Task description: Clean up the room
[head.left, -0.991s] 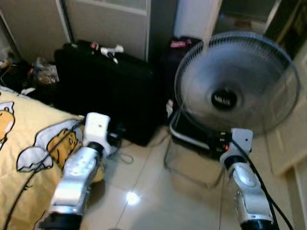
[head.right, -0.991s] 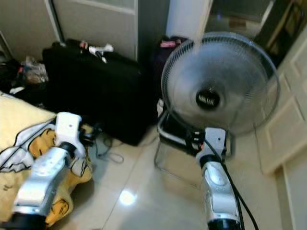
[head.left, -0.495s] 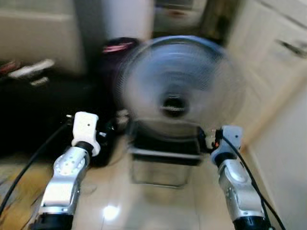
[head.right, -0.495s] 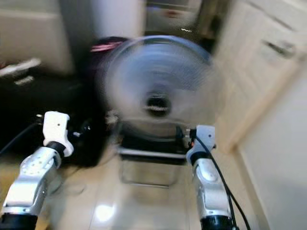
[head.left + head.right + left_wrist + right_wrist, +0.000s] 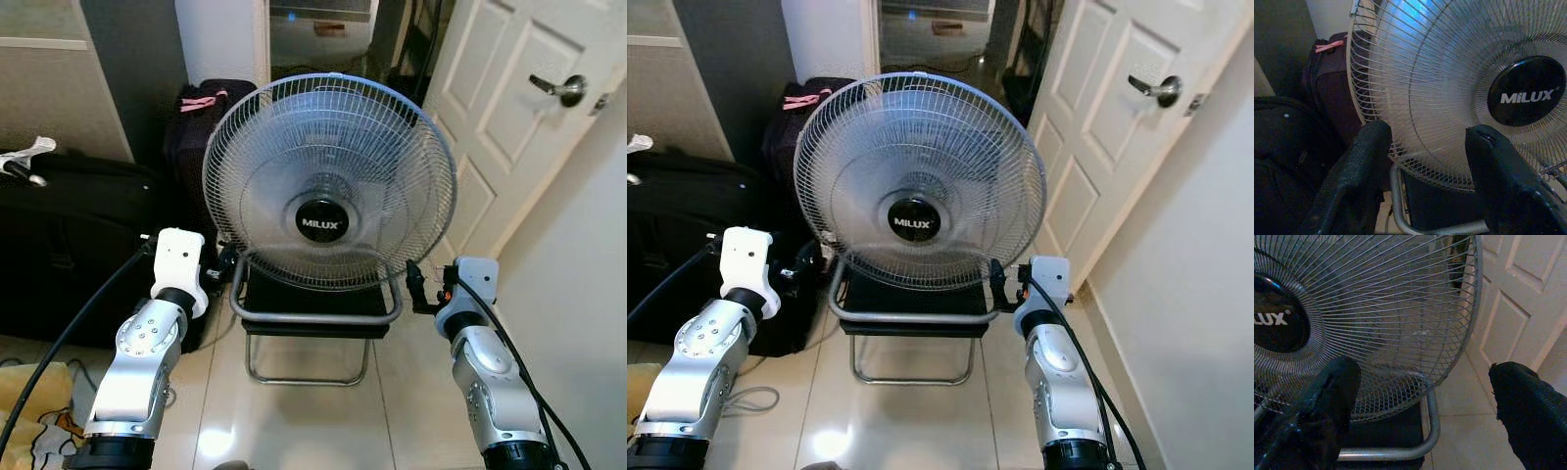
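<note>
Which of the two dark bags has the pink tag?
The upright bag behind the fan, not the big black suitcase at left.

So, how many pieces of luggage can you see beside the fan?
2. A large black suitcase lies at the fan's left, behind the left arm. A dark bag with a pink tag stands behind the fan's left edge. The fan may hide more.

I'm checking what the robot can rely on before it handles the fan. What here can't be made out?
- fan: its stand and controls, hidden behind the grille in the eye views.
- black suitcase: cut off by the left edge of the eye views.
- yellow cloth: only a corner shows; the picture's bottom edge cuts it off.
</note>
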You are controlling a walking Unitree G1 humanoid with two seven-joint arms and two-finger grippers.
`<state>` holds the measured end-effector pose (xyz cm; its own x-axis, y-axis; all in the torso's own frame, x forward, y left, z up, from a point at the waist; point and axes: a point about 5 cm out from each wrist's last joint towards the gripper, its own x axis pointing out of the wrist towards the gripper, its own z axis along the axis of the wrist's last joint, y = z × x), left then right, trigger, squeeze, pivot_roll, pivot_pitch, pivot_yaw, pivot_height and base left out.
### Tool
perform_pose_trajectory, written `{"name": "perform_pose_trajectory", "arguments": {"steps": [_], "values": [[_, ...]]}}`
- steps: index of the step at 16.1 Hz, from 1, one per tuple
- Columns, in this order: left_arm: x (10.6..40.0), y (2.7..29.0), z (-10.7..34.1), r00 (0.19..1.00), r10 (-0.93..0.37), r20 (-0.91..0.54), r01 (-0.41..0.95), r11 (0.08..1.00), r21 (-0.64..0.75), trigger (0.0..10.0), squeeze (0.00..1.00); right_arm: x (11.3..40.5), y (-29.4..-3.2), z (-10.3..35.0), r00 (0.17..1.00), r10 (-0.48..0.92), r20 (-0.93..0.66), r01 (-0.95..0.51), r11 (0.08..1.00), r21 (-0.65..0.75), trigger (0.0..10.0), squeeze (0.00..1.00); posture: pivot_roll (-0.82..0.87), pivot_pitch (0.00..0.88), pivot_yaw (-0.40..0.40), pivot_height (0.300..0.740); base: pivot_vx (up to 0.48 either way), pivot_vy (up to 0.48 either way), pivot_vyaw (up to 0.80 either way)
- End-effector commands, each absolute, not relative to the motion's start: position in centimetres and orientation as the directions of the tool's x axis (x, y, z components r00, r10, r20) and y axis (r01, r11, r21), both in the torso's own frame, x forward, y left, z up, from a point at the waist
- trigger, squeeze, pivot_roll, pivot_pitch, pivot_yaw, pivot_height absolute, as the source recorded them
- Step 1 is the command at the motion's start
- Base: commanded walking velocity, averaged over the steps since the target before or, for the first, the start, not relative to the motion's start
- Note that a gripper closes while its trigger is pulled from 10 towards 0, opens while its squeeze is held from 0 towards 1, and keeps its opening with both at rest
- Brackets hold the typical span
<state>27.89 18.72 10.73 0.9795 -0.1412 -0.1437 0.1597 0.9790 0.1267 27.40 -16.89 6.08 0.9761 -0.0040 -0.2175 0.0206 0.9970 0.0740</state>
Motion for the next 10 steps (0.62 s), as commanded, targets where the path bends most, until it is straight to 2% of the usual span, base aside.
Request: {"name": "perform_pose_trajectory", "arguments": {"steps": [1,8,9,10], "values": [[27.8,18.5,10.7,0.978,-0.149,-0.145,0.168,0.977,0.131,10.0,0.26,27.4,-17.1,6.1,0.975,-0.014,-0.223,0.032,0.997,0.075,10.0,0.0,0.01,0.0,-0.048,0.74,0.0,0.0,0.0],[27.4,18.3,10.6,0.978,-0.154,-0.141,0.174,0.975,0.139,10.0,0.27,26.8,-17.5,6.0,0.976,-0.019,-0.217,0.034,0.997,0.065,10.0,0.0,0.01,0.0,-0.062,0.74,0.0,0.0,0.0],[27.8,19.4,11.3,0.992,0.048,-0.115,-0.046,0.999,0.016,10.0,0.26,26.8,-18.3,6.7,0.977,-0.023,-0.213,0.009,0.998,-0.07,10.0,0.0,0.0,0.0,-0.062,0.74,0.0,0.0,0.0],[29.4,21.1,14.1,0.955,0.282,-0.098,-0.292,0.949,-0.116,10.0,0.0,29.3,-19.1,9.8,0.975,-0.157,-0.16,0.126,0.975,-0.185,10.0,0.0,0.0,0.0,-0.065,0.74,0.0,0.0,0.0]]}}
